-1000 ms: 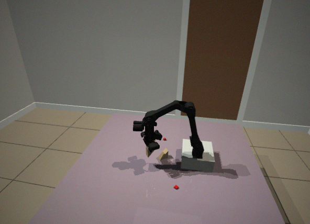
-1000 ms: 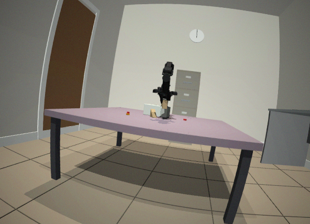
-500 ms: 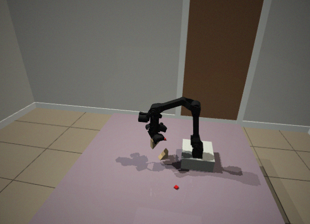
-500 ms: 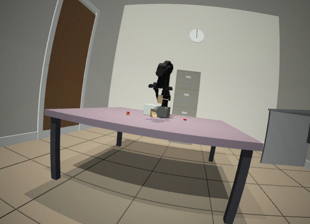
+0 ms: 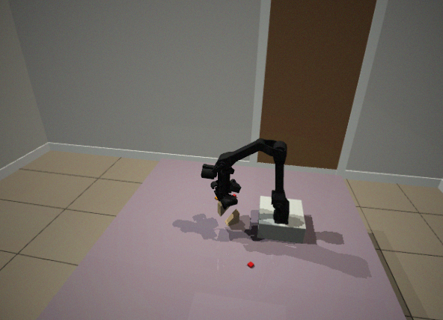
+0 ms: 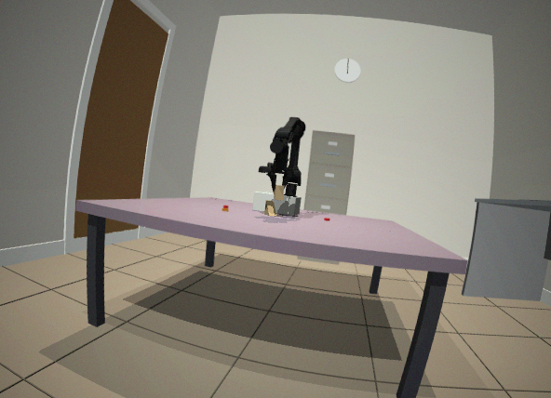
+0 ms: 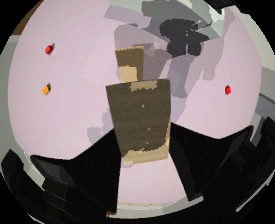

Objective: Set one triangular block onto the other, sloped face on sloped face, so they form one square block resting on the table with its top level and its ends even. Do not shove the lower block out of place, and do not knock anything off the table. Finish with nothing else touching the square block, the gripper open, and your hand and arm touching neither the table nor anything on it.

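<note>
The arm [image 5: 279,171] [image 6: 295,158] is black throughout, with slim, straight-sided links and bulkier, rounded joint housings. Its foot [image 5: 281,212] [image 6: 290,190], on the pale box [image 5: 267,230] [image 6: 262,202], is a compact black housing. Farthest along the arm from that box, the end effector [image 5: 223,205] [image 6: 279,192] [image 7: 141,127] is black too, with broad, angular, faceted fingers. Fine surface details are too dark to tell.
</note>
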Motion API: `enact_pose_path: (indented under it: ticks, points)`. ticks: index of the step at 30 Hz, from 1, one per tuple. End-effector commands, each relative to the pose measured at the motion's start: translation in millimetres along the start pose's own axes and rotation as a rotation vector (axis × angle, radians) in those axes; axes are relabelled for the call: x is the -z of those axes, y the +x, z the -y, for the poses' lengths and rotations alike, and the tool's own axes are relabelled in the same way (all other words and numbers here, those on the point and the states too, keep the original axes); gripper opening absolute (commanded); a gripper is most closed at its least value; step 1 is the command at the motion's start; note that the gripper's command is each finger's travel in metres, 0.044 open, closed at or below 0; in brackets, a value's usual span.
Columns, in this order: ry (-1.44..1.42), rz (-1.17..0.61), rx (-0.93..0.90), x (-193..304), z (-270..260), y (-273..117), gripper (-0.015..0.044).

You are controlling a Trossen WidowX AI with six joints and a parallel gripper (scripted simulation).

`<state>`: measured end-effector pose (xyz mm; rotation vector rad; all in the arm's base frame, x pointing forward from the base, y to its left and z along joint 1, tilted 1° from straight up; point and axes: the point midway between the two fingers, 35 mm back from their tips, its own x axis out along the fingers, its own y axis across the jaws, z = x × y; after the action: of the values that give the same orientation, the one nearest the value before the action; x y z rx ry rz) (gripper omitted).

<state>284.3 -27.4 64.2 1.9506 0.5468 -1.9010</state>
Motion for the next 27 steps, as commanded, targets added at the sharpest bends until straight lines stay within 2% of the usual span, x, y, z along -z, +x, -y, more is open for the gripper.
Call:
enact_pose_path:
  ticks: [1, 15, 27]
  points:
    - [-0.004, 0.005, -0.004, -9, 0, 17, 0.0]
    - [-0.004, 0.006, -0.004, -28, 0, 54, 0.0]
    - [-0.004, 0.001, -0.009, -29, -1, 54, 0.0]
